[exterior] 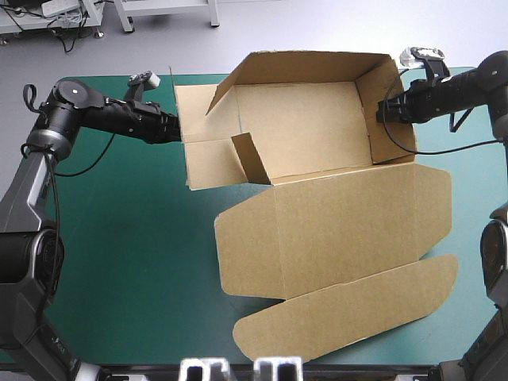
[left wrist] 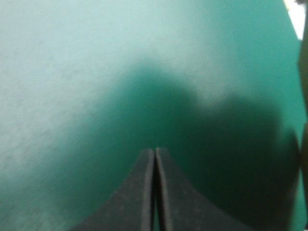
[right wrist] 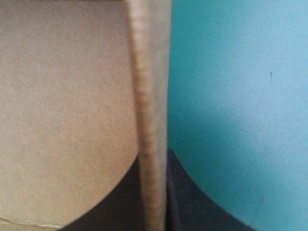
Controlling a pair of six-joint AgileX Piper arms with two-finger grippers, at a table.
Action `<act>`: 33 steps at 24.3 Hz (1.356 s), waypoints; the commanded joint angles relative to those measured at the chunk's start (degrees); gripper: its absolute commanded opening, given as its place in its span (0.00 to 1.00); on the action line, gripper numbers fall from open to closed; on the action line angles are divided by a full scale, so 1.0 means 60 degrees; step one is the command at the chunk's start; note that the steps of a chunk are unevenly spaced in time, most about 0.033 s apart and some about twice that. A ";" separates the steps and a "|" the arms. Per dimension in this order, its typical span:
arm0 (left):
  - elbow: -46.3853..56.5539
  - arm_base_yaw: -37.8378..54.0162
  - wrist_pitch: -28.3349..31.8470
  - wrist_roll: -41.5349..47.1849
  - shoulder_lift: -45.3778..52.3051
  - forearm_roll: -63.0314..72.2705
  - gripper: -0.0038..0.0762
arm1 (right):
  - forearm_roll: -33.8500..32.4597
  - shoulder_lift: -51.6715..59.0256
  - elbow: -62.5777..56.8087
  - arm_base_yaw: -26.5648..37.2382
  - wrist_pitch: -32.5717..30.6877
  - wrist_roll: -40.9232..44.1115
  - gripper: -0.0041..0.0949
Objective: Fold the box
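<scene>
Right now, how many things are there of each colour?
Brown: 1, the box
Black: 2, the left gripper and the right gripper
Teal-green: 1, the table cover
Total: 4

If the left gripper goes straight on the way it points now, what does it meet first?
Probably the teal-green cover: the left gripper, shut, has only cover ahead in its wrist view. The box lies close beside it, so depth is uncertain.

Box (exterior: 341,222) is plain matt brown board, kinda papery; cover (exterior: 127,254) looks smooth matt teal-green, fingers (left wrist: 134,202) dull grainy black.
</scene>
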State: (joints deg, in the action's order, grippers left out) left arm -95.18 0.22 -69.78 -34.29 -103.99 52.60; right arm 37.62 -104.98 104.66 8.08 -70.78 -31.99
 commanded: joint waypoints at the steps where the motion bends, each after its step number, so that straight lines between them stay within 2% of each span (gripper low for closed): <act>1: -0.0253 -0.0159 -0.0658 -0.0636 0.0476 0.2029 0.04 | 0.0313 0.0563 0.0290 0.0066 0.0145 0.0159 0.02; 2: -0.0253 -0.0159 -0.0658 -0.0722 0.0476 0.2719 0.04 | 0.0038 0.0563 0.0290 0.0066 0.0264 0.0304 0.02; 7: -0.0253 -0.0608 -0.0658 -0.1183 0.0476 0.3027 0.05 | -0.0610 0.0544 0.0290 0.0032 0.0797 0.1053 0.02; 16: -0.0253 -0.1324 -0.0658 -0.1334 0.0476 0.3422 0.23 | -0.2202 0.0466 0.0290 -0.0936 0.1819 0.1856 0.02; 24: -0.0253 -0.1436 -0.0658 -0.1484 0.0476 0.3818 0.40 | -0.2555 0.0466 0.0290 -0.1116 0.2115 0.2159 0.02; 33: -0.0253 -0.1551 -0.0658 -0.1484 0.0476 0.4370 0.49 | -0.3108 0.0466 0.0290 -0.1719 0.2664 0.2538 0.02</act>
State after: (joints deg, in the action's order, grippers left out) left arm -95.18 -8.57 -69.59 -42.93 -104.10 72.92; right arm 17.67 -105.03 104.66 -1.50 -58.23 -18.16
